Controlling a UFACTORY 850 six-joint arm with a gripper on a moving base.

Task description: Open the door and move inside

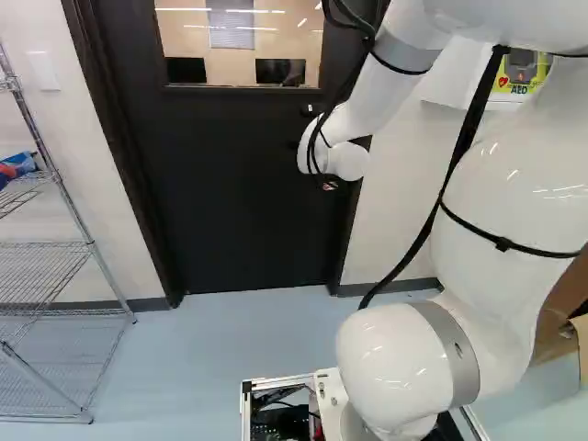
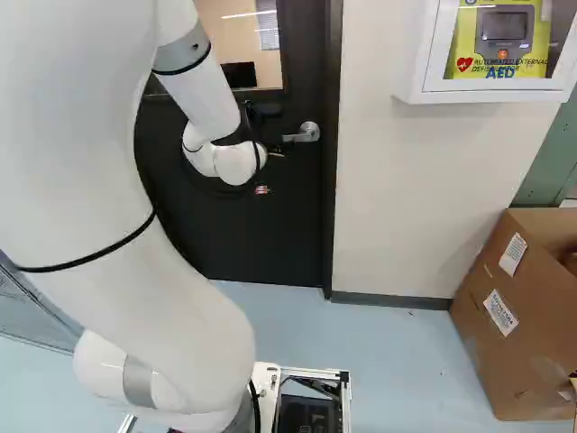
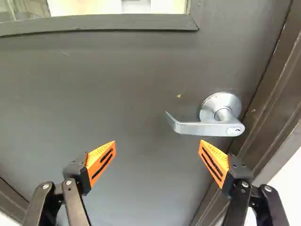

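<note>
Left base view. My arm (image 1: 487,184) reaches across in front of the black door (image 1: 220,184), which sits closed in its frame (image 1: 138,175). Window (image 1: 276,37) in the door's upper part. Wire shelving rack (image 1: 46,248) on the floor (image 1: 248,335) to the door's left; light switch plate (image 1: 43,71) on the wall on that side too. AED cabinet (image 1: 450,78) on the wall to the door's right.

Right base view. I make out the lever handle (image 2: 302,133) near the door's right edge, below window level. My gripper (image 2: 269,171) is in front of the door, a little lower than the handle. Cardboard box (image 2: 532,316), flaps open, on the floor to the door's right, lower than the AED cabinet.

Wrist view. I read the gripper as open: two fingers spread wide, orange pads (image 3: 101,162) well apart, angled in toward each other, door face ahead. The silver handle is on the door near its frame, ahead of one finger, its lever pointing in from the door's edge.
</note>
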